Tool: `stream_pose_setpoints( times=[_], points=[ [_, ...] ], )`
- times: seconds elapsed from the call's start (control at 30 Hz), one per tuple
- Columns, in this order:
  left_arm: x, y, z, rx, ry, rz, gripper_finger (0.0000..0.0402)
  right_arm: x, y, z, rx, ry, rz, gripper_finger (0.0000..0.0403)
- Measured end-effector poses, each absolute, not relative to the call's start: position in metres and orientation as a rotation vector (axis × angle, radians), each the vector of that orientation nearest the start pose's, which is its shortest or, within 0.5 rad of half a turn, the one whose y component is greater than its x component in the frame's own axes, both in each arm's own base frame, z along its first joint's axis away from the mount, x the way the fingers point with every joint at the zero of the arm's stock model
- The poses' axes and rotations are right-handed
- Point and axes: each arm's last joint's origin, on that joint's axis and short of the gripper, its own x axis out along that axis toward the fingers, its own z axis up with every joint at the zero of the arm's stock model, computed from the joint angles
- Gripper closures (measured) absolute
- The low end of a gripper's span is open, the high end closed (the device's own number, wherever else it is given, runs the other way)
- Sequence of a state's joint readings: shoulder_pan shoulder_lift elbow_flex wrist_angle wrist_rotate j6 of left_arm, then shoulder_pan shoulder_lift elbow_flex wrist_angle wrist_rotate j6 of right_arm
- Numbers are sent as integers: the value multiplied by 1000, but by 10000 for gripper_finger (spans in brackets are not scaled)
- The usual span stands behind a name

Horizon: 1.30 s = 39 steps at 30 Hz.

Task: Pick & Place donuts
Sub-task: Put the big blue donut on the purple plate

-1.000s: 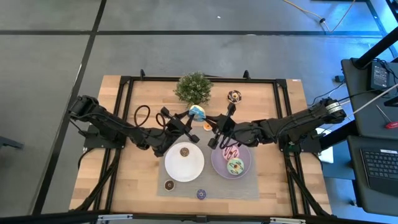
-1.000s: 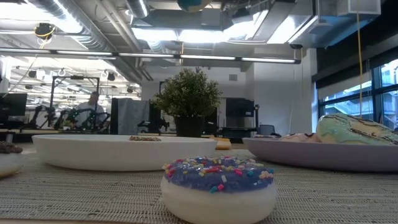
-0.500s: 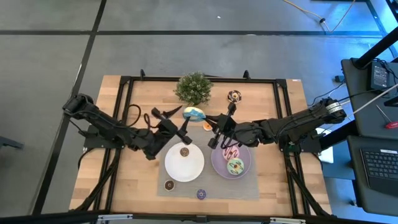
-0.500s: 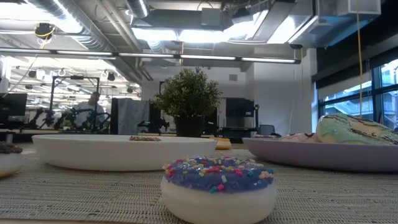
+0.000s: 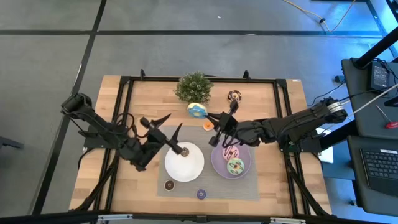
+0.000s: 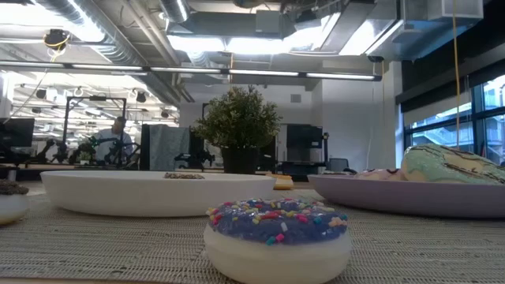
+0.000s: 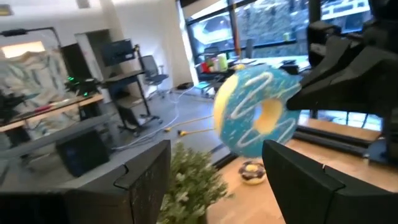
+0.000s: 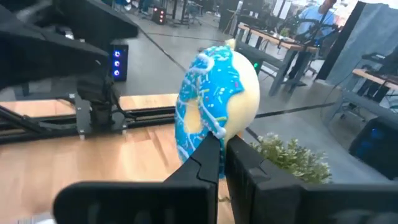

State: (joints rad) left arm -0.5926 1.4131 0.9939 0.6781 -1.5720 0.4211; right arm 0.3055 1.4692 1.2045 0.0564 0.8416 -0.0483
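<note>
The blue frosted donut (image 5: 197, 111) hangs above the table in front of the plant, with my right gripper (image 5: 209, 116) shut on it; the right wrist view shows it close up (image 8: 214, 106). My left gripper (image 5: 175, 119) stands open to the donut's left, apart from it, and sees the donut (image 7: 258, 112) beyond its spread fingers. A pink donut (image 5: 231, 151) and a green donut (image 5: 235, 166) lie on the purple plate (image 5: 216, 163). A dark brown mini (image 5: 184, 151) lies on the white plate (image 5: 186, 169). My right gripper pinches the blue donut's rim at its lower edge (image 8: 210, 132) between its two fingers. The fingers come about level from the table's right. The donut stands on edge above the fingertips, lifted clear of the table.
A potted plant (image 5: 194, 87) stands at the far middle, with a chocolate donut (image 5: 234, 96) to its right. An orange mini (image 5: 207, 126) lies on the wood. On the grey mat's near edge lie a tan mini (image 5: 169, 185) and a purple mini (image 6: 278, 229).
My left gripper has opened, let go of the blue donut and drawn back toward the table's left and near side. The donut stays in my right gripper, which has kept still.
</note>
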Motion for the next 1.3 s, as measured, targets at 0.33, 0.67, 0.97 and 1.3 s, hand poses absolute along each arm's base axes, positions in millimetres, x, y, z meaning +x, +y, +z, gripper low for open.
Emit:
stream_pose_setpoints(
  times=[0.33, 0.67, 0.97, 1.3],
  points=[
    [240, -143, 351, 37, 19, 930, 154, 268, 68, 343, 236, 520, -217, 383],
    [247, -131, 350, 37, 20, 981, 155, 281, 85, 278, 381, 1095, 55, 383],
    [248, -130, 349, 2, 1, 984, 155, 296, 79, 255, 383, 1199, 111, 383],
    [250, -131, 342, -25, -14, 983, 155, 313, 77, 220, 404, 1318, 115, 383]
  ],
)
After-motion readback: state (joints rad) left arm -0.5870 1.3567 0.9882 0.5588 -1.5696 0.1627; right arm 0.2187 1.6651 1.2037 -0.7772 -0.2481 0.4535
